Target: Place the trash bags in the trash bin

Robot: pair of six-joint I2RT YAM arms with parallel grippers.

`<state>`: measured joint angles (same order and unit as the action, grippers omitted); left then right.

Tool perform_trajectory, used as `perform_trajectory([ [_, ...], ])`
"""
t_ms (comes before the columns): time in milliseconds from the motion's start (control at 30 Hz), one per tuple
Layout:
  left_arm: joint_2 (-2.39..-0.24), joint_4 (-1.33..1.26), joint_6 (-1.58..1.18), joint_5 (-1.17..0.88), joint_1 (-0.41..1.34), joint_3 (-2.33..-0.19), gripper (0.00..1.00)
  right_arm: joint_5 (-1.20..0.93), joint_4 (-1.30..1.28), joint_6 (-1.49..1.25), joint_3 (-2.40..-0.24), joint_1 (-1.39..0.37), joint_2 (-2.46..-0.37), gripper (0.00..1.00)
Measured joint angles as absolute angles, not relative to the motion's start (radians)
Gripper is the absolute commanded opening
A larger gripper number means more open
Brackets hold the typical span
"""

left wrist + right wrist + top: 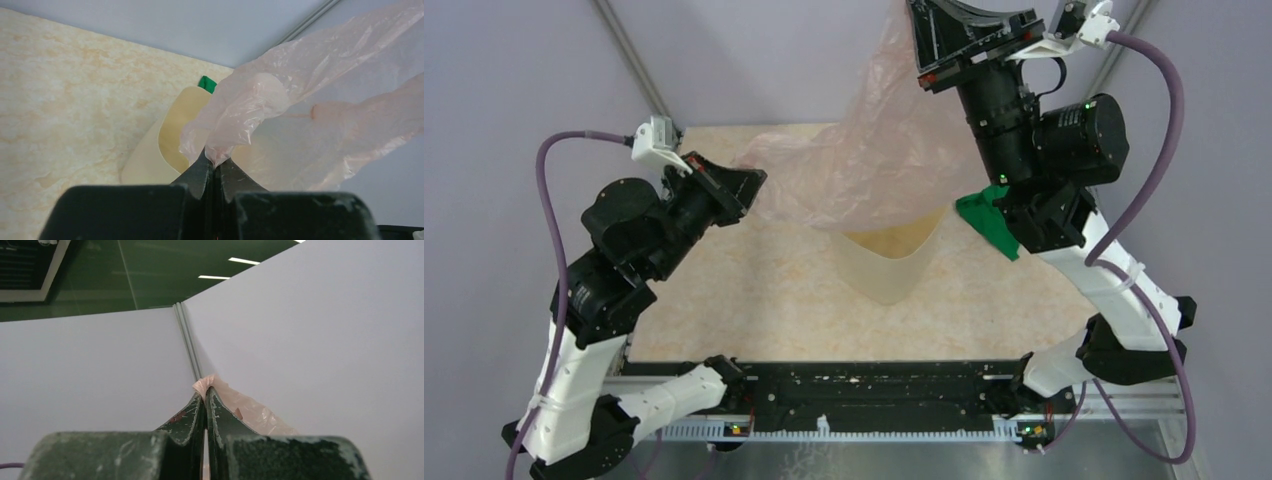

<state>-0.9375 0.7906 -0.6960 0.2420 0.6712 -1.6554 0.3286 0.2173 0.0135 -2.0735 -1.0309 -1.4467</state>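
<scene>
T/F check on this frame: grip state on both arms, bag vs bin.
1. The left gripper is shut on the trash bag. True.
2. The right gripper is open and empty. False: it is shut on the bag too.
3. The bag lies crumpled inside the trash bin. False: it hangs spread between the two grippers, above the bin.
4. In the top view the bag hides part of the bin's mouth. True.

a cream tabletop (pixel 754 300) with faint orange marbling fills the middle, and a small bright green piece (pixel 986 218) shows toward its right side. pale lilac-grey walls (pixel 524 70) stand around it, meeting at a thin metal corner strip (pixel 189 345). above them, long ceiling lights (pixel 244 261) glow against a dark ceiling.
</scene>
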Motion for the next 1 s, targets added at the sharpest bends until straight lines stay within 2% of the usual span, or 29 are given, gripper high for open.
perform_trajectory([
  [333, -1.029, 0.810, -0.607, 0.411, 0.671, -1.677, 0.00, 0.327, 0.167, -0.057, -1.975, -1.040, -1.439, 0.00],
  [367, -1.041, 0.810, -0.597, 0.428, 0.671, -1.682, 0.00, 0.327, 0.155, -0.067, -1.960, -1.040, -1.435, 0.03],
  [533, -1.112, 0.817, -0.544, 0.513, 0.669, -1.687, 0.00, 0.335, 0.093, -0.136, -1.877, -1.041, -1.397, 0.22],
  [767, -1.180, 0.822, -0.494, 0.498, 0.578, -1.724, 0.00, 0.330, -0.022, -0.260, -1.837, -1.041, -1.301, 0.63],
  [867, -1.207, 0.822, -0.485, 0.444, 0.492, -1.726, 0.00, 0.310, -0.088, -0.313, -1.842, -1.041, -1.269, 0.74],
  [1000, -1.241, 0.820, -0.474, 0.357, 0.400, -1.724, 0.00, 0.279, -0.215, -0.370, -1.885, -1.041, -1.264, 0.81],
])
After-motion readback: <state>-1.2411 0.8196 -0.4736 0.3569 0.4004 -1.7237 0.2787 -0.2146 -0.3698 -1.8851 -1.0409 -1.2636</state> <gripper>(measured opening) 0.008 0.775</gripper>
